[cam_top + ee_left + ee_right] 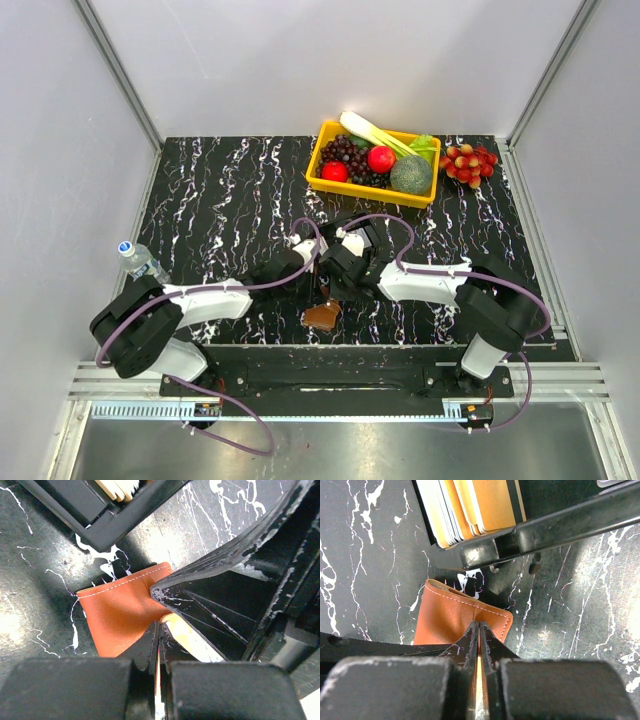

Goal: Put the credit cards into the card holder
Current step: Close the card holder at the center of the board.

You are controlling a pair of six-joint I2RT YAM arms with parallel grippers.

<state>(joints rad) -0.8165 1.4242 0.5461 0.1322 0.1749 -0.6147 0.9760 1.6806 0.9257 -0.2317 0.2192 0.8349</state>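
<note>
With the left gripper [157, 630] pressed shut at the card holder [120, 610], the right gripper [479, 627] — also shut on the holder's edge — has yet to feed a card in.

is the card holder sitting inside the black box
No, the card holder lies on the table just outside the black box, which holds cards.

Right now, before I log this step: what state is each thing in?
card holder: lying on the table, gripped at its edge by both sets of fingers.
left fingers: shut on the card holder.
right fingers: shut on the card holder.
credit cards: standing on edge in the black box, not yet in the holder.
water bottle: cap on.
yellow bin: filled with produce.
</note>
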